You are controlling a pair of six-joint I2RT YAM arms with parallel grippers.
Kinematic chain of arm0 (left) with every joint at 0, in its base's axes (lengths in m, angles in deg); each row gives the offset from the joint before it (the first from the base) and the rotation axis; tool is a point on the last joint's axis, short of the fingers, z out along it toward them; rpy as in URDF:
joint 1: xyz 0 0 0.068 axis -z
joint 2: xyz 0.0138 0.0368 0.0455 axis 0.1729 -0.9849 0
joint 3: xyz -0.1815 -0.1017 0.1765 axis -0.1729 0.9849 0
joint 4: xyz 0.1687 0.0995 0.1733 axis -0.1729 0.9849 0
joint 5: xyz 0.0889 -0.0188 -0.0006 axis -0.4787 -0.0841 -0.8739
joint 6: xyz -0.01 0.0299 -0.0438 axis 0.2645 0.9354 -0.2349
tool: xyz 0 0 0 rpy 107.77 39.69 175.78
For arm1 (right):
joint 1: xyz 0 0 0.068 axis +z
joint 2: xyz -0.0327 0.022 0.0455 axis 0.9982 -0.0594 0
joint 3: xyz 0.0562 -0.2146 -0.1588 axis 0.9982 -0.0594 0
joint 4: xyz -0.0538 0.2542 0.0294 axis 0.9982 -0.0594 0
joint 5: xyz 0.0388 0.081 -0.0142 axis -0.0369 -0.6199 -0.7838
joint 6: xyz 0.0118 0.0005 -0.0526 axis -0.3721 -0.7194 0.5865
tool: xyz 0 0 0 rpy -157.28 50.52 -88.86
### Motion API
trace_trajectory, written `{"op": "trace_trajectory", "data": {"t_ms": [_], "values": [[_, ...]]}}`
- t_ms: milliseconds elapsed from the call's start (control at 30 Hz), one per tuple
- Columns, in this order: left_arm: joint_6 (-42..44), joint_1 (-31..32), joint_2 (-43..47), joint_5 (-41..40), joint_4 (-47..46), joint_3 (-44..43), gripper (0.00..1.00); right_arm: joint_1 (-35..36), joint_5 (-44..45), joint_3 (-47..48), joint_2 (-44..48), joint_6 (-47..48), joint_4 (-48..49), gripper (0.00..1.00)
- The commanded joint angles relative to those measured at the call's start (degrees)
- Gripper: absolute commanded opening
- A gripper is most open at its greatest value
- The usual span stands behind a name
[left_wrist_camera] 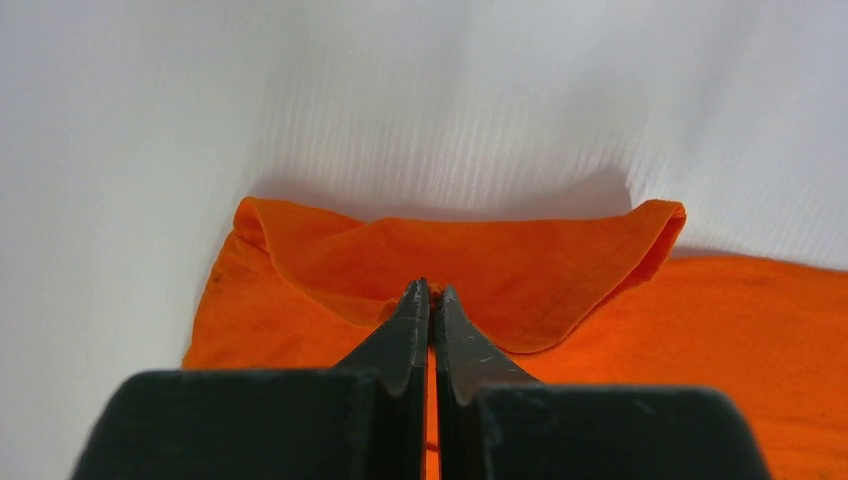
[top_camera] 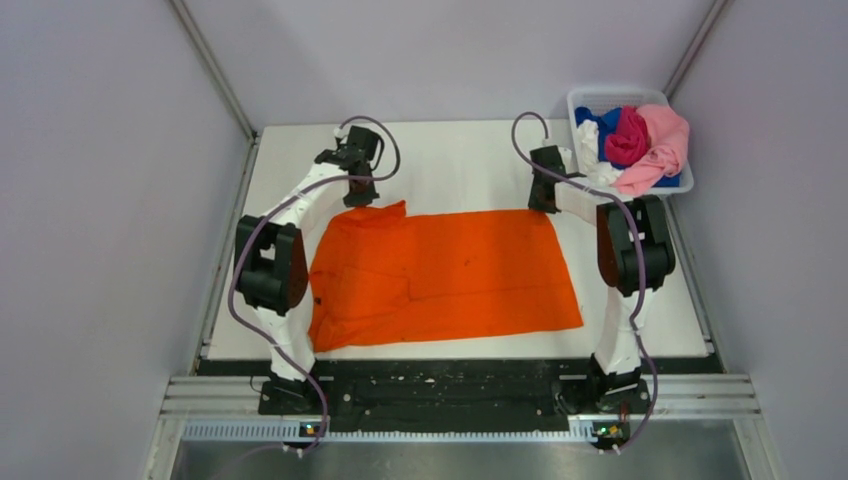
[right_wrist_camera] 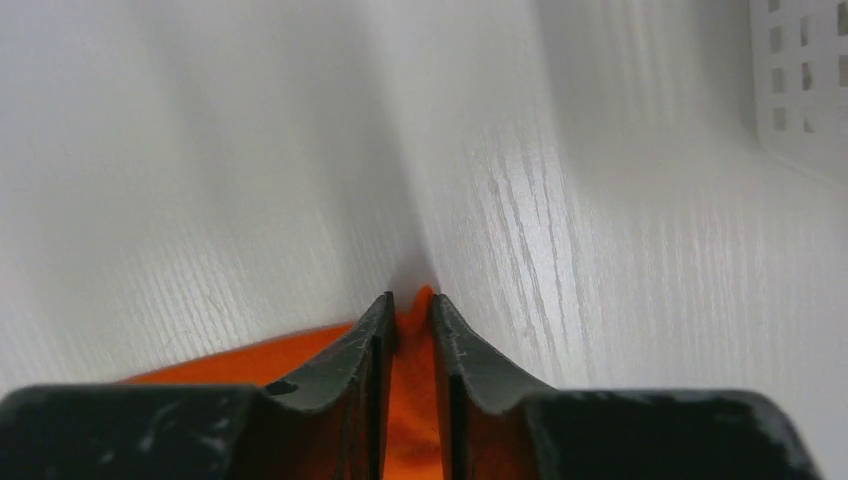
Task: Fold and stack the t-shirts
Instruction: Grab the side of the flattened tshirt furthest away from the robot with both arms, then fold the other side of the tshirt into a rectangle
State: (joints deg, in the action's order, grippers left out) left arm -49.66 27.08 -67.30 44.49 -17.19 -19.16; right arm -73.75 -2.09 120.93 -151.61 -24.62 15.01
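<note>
Orange t-shirt [top_camera: 440, 275] lies spread on worktop [top_camera: 450, 160]. Left pincer [left_wrist_camera: 431, 292] is clamped and right pincer [right_wrist_camera: 411, 303] is closing, each on a far-edge corner. Best: lift both evenly, cloth taut, carry far edge over to near edge, align hems.

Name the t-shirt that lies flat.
The orange t-shirt, spread on the table, its far edge pinched by the left end effector, the right end effector closing on it. The pink, magenta, blue and white t-shirts are bunched in the bin.
</note>
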Motion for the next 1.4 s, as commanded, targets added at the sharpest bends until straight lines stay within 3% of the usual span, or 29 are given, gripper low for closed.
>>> {"op": "trace_trajectory", "data": {"t_ms": [0,33,67,500,867,1367], "values": [[-0.8,0.8,5.8,-1.1,-1.5,1.8,0.00,-0.3,2.3,-0.2,1.9,3.4,-0.2,0.09],[-0.9,0.9,6.6,-1.1,-1.5,2.5,0.00,-0.3,2.7,-0.2,2.2,4.0,0.0,0.01],[-1.0,1.1,7.6,-1.2,-1.4,3.4,0.00,-0.3,3.0,-0.3,2.9,4.4,0.1,0.00],[-1.5,4.3,26.8,2.2,-4.5,21.6,0.00,3.9,0.1,-11.1,19.3,7.3,1.3,0.00],[-7.4,5.3,45.2,1.6,-0.4,34.1,0.00,5.8,3.1,-18.8,32.6,5.2,-2.6,0.00],[-17.2,6.2,60.6,6.3,6.9,46.8,0.00,6.0,3.9,-26.1,39.9,-0.4,-5.5,0.00]]}}
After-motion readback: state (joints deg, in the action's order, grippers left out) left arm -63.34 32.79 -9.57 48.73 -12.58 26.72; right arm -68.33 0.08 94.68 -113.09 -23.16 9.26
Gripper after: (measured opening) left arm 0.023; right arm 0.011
